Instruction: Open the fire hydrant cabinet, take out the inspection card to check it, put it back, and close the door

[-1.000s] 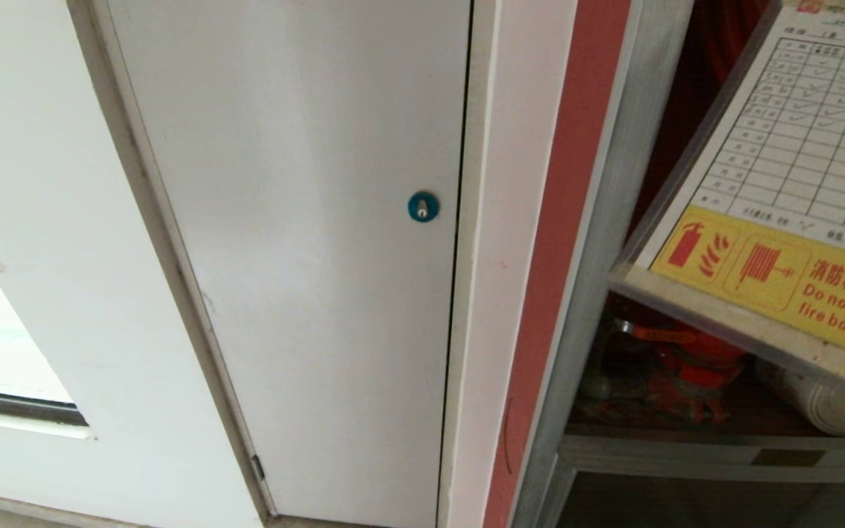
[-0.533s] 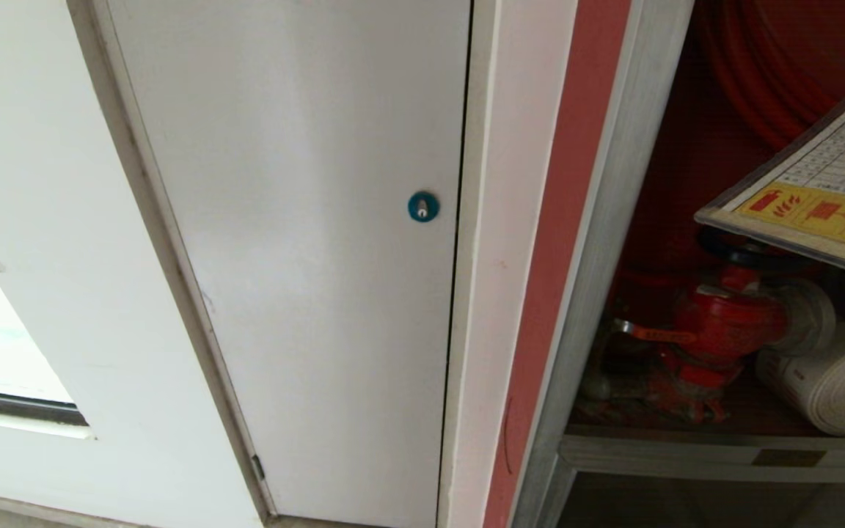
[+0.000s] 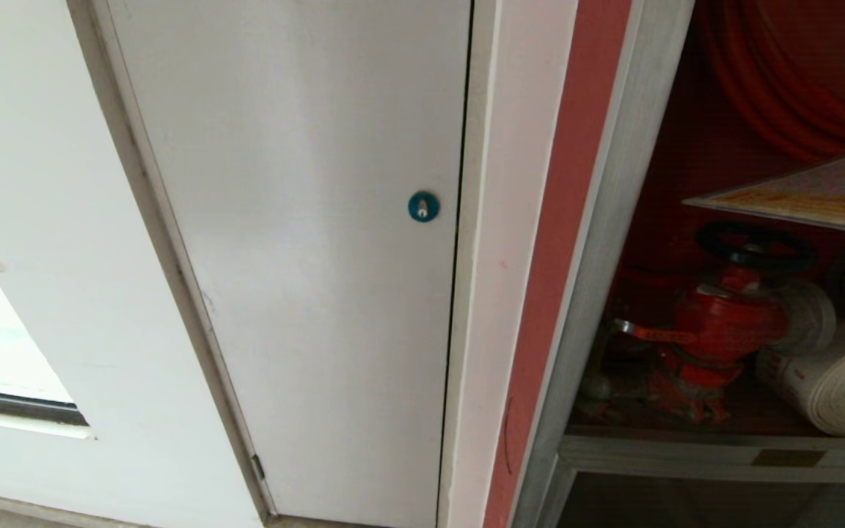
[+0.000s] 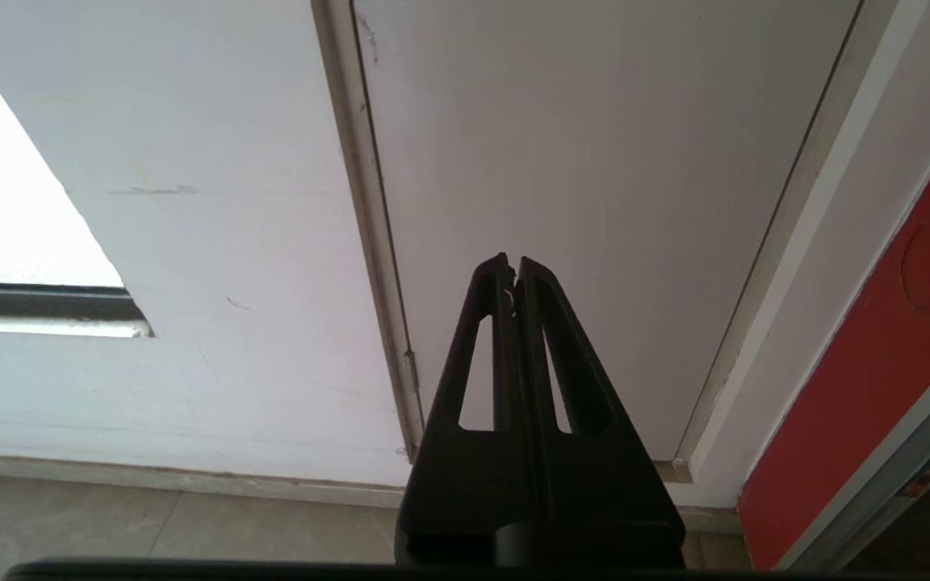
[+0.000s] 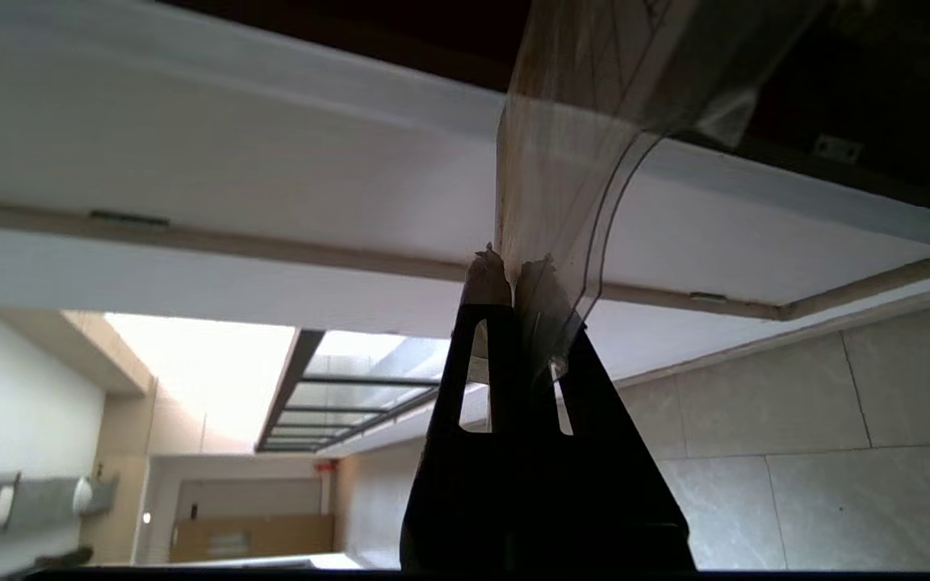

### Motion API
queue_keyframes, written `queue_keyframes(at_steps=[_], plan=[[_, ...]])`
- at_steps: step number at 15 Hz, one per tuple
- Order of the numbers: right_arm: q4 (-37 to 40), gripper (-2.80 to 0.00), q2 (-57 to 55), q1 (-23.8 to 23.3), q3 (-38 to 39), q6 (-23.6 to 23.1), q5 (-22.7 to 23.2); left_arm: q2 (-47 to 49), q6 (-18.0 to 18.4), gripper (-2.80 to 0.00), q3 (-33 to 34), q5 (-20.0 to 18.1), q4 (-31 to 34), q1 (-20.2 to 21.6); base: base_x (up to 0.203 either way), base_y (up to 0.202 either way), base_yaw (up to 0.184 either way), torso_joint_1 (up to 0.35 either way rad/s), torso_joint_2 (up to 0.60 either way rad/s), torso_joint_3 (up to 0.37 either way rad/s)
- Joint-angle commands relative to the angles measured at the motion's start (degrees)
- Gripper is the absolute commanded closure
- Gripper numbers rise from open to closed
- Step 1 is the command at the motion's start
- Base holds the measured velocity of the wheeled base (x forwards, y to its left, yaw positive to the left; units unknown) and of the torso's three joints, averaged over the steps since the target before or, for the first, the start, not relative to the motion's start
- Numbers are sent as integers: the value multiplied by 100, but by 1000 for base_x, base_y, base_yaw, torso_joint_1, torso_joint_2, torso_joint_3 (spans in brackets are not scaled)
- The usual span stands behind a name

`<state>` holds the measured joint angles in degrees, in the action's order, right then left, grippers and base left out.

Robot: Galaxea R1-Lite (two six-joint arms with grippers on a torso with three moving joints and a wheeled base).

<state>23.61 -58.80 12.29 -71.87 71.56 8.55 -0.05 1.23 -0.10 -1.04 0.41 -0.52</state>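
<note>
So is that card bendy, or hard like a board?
Probably a bit of both. The inspection card stays flat in the head view, yet its clear sleeve curves near the right hand. It looks thin and light, and the plastic may be slippery.

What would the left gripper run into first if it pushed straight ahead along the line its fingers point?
Most likely the white panel door. The left gripper, shut and idle, points at that door's lower part, between the door frame's left strip and its right edge. Nothing shows between tips and panel, though depth is hard to judge.
</note>
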Motion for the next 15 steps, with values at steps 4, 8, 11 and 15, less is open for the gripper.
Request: queue_keyframes(at_steps=[4, 8, 11, 15], plan=[[12, 0, -414, -440, 15, 209, 23, -4, 0, 0, 1, -2, 2, -9, 0, 0, 0, 0, 0, 0], [-3, 0, -501, -790, 24, 440, 251, -4, 0, 0, 1, -2, 2, 0, 0, 0, 0, 0, 0, 0], [-43, 0, -756, -1081, 24, 490, 560, -4, 0, 0, 1, -2, 2, 0, 0, 0, 0, 0, 0, 0], [-381, 0, -1169, -1512, 37, 681, 1127, -4, 0, 0, 1, -2, 2, 0, 0, 0, 0, 0, 0, 0]])
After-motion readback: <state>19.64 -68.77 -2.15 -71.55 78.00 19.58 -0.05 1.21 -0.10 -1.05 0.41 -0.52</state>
